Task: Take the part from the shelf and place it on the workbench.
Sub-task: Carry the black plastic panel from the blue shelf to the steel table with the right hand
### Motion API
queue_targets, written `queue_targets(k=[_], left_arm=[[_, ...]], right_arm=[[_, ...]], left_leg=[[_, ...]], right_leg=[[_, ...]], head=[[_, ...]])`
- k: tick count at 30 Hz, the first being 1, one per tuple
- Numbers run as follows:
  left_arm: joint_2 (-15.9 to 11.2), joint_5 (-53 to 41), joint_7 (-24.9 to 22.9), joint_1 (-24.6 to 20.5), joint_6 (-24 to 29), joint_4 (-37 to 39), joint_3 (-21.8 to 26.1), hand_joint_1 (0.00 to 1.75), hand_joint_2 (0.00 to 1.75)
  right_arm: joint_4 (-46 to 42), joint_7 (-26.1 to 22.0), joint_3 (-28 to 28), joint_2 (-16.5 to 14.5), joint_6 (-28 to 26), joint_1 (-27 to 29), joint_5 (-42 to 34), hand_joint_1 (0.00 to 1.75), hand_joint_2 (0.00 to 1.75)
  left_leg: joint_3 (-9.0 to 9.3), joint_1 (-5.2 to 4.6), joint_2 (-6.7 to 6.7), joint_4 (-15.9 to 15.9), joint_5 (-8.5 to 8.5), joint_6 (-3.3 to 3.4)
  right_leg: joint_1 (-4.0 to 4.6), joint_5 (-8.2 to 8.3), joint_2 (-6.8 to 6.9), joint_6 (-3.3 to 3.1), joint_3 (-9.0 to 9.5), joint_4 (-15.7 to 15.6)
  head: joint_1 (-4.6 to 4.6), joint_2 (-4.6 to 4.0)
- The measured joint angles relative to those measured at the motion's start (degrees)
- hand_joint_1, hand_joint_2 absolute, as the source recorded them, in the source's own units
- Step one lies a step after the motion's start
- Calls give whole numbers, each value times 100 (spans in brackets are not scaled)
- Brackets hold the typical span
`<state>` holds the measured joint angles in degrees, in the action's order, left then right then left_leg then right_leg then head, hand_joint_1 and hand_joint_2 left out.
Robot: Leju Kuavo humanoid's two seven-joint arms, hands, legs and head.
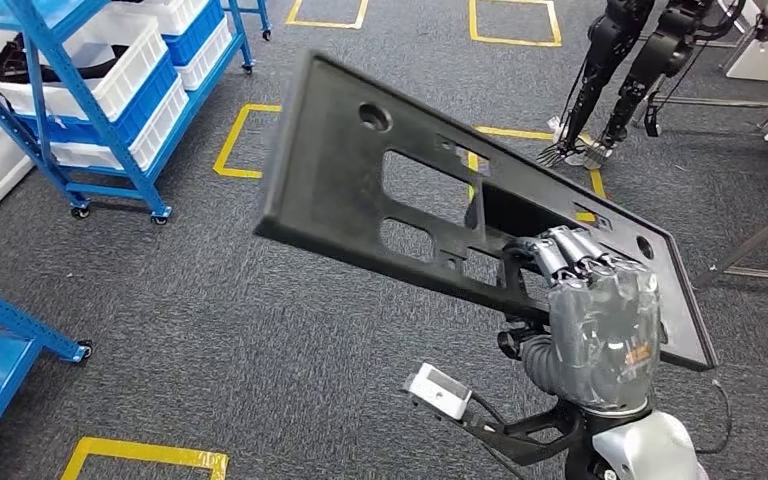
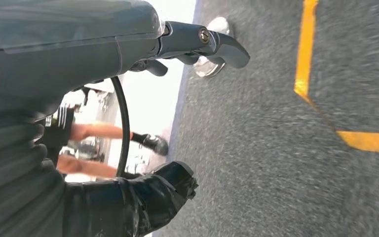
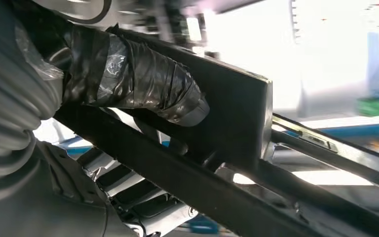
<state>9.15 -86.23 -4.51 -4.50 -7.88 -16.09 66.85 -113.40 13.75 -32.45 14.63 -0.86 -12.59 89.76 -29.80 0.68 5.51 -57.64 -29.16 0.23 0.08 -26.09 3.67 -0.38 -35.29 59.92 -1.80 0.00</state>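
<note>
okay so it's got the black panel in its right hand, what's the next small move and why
Probably keep the grip and carry on toward the workbench. The right hand holds the panel by one end, tilted over bare carpet, with the shelf off to the left and only part of a bench in sight.

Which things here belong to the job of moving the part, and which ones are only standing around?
For the job:
black part
right hand, holding the part

Standing around:
blue shelf with white bins
second robot's legs
yellow floor markings
</note>
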Motion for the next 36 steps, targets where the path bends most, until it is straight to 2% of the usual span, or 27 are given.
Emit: queue_targets(k=[2, 4, 6, 7, 8, 9, 10, 11, 13, 15, 17, 18, 20, 21, 22, 23, 24, 25, 26, 28, 29, 30, 32, 33, 34, 35, 36], left_arm=[[2, 0, -74, -19, -65, 5, -67, 0, 175], [2, 0, -126, -22, -104, 15, -118, 0, 175], [-7, 2, -144, -10, -115, 24, -135, 0, 175], [-16, 3, -139, -1, -114, 26, -138, 0, 175], [-24, 4, -127, 6, -111, 27, -139, 0, 175], [-31, 4, -114, 14, -109, 27, -139, 0, 175], [-37, 4, -102, 20, -108, 28, -139, 0, 175], [-40, 4, -94, 23, -108, 28, -139, 0, 175], [-49, 5, -85, 29, -107, 29, -139, 0, 175], [-54, 6, -80, 23, -106, 30, -139, 0, 175], [-53, 7, -80, 5, -104, 32, -142, 0, 175], [-52, 7, -80, 0, -104, 32, -144, 0, 175], [-49, 6, -79, 10, -104, 33, -146, 0, 175], [-50, 5, -72, 21, -104, 33, -147, 0, 175], [-51, 3, -59, 32, -103, 33, -148, 0, 175], [-52, 2, -36, 39, -102, 33, -150, 0, 175], [-54, 1, -3, 42, -96, 33, -153, 0, 175], [-55, 0, 41, 43, -85, 33, -157, 0, 175], [-55, 0, 97, 42, -68, 34, -160, 0, 175], [-54, 0, 222, 43, -29, 35, -166, 0, 175], [-55, 1, 282, 46, -15, 36, -167, 0, 175], [-57, 1, 342, 48, -9, 37, -167, 0, 175], [-63, 3, 457, 32, -25, 40, -167, 0, 175], [-75, 3, 504, 17, -46, 43, -167, 0, 175], [-87, 3, 532, 4, -79, 47, -168, 0, 175], [-102, 2, 535, -4, -113, 51, -179, 0, 175], [-120, 1, 520, -5, -147, 56, -202, 0, 175]], right_arm=[[-38, 389, -243, 371, 41, -127, 5, 175, 175], [-70, 545, -474, 647, 87, -248, 8, 175, 175], [-91, 722, -716, 866, 201, -399, 10, 175, 175], [-92, 838, -842, 971, 279, -473, 10, 175, 175], [-92, 941, -959, 1070, 345, -530, 10, 175, 175], [-91, 1018, -1065, 1157, 386, -572, 10, 175, 175], [-91, 1065, -1150, 1239, 407, -605, 10, 175, 175], [-91, 1087, -1212, 1302, 412, -634, 10, 175, 175], [-92, 1104, -1297, 1393, 414, -691, 10, 175, 175], [-93, 1106, -1372, 1458, 415, -735, 10, 175, 175], [-98, 1106, -1432, 1523, 416, -755, 10, 175, 175], [-101, 1107, -1456, 1557, 415, -763, 10, 175, 175], [-104, 1111, -1497, 1623, 428, -797, 10, 175, 175], [-104, 1119, -1513, 1642, 456, -811, 10, 175, 175], [-101, 1134, -1524, 1655, 497, -821, 10, 175, 175], [-97, 1159, -1529, 1668, 546, -822, 10, 175, 175], [-93, 1193, -1525, 1690, 587, -819, 10, 175, 175], [-89, 1238, -1512, 1724, 616, -814, 10, 175, 175], [-88, 1288, -1485, 1772, 634, -808, 10, 175, 175], [-89, 1377, -1402, 1877, 656, -799, 10, 175, 175], [-88, 1404, -1365, 1915, 681, -813, 10, 175, 175], [-85, 1420, -1344, 1931, 741, -855, 10, 175, 175], [-38, 1444, -1385, 1847, 981, -1081, 10, 175, 175], [17, 1457, -1437, 1742, 1127, -1242, 10, 175, 175], [112, 1467, -1508, 1589, 1261, -1445, 11, 175, 175], [242, 1472, -1585, 1398, 1364, -1647, 11, 175, 175], [404, 1473, -1661, 1174, 1442, -1839, 12, 175, 175]], left_leg=[[38, 8, 80, 12, -26, -62], [-8, 32, -98, -155, -176, -109], [-303, 46, -396, -793, -526, -119], [-510, 47, -468, -1195, -692, -117], [-680, 45, -498, -1500, -775, -115], [-761, 43, -509, -1602, -735, -109], [-736, 43, -519, -1479, -587, -98], [-610, 44, -557, -1153, -359, -84], [-308, 47, -767, -428, -32, -51], [-171, 32, -902, -131, 25, -23], [-147, 23, -810, -88, 55, 25], [-132, 26, -751, -52, 79, 61], [-110, 44, -621, 14, 122, 129], [-107, 32, -559, 21, 124, 148], [-110, 23, -496, 20, 120, 161], [-113, 13, -429, 18, 112, 168], [-111, 7, -363, 17, 103, 170], [-104, 2, -301, 15, 91, 169], [-89, -1, -242, 13, 75, 163], [-47, -16, -139, 7, 32, 128], [-32, -26, -89, 4, 11, 103], [-22, -36, -36, 3, -8, 75], [11, -45, 106, 16, -40, 21], [29, -37, 101, -3, -73, -11], [5, -29, 7, -101, -147, -38], [-81, -20, -145, -306, -266, -64], [-243, -5, -328, -629, -421, -79]], right_leg=[[2, 30, -131, -63, 8, -40], [-28, 68, -245, -143, 43, -114], [-31, 86, -363, -193, 54, -144], [-21, 86, -431, -206, 46, -137], [-9, 83, -502, -210, 40, -128], [1, 79, -572, -213, 38, -117], [8, 75, -642, -213, 37, -103], [10, 68, -711, -206, 38, -84], [9, 48, -835, -172, 22, -33], [-5, 48, -934, -110, -13, -5], [-20, 73, -1030, -37, -37, -21], [-19, 54, -995, -7, -52, 0], [-11, -150, -753, 33, -198, 307], [-16, -324, -592, 52, -345, 621], [-31, -497, -495, 71, -526, 997], [-50, -606, -444, 88, -680, 1312], [-67, -621, -414, 99, -760, 1473], [-78, -532, -393, 103, -730, 1418], [-81, -353, -353, 97, -576, 1130], [-24, -58, -96, 44, -158, 343], [17, 9, 13, 8, -18, 74], [55, 9, 81, -24, 38, -49], [72, 13, -53, -76, 36, -76], [57, 27, -126, -101, 50, -105], [40, 45, -204, -135, 68, -137], [19, 62, -271, -171, 86, -167], [11, 71, -337, -198, 92, -178]], head=[[-1, 1], [-2, 1], [-4, 1], [-5, 1], [-5, 1], [-5, 1], [-5, 1], [-5, 0], [-4, 0], [-4, 1], [-4, 0], [-2, 0], [9, 0], [14, 0], [16, 0], [16, 0], [16, 0], [16, 0], [16, 0], [16, 0], [15, 1], [14, 1], [12, 1], [13, 1], [12, 1], [11, 1], [11, 0]])
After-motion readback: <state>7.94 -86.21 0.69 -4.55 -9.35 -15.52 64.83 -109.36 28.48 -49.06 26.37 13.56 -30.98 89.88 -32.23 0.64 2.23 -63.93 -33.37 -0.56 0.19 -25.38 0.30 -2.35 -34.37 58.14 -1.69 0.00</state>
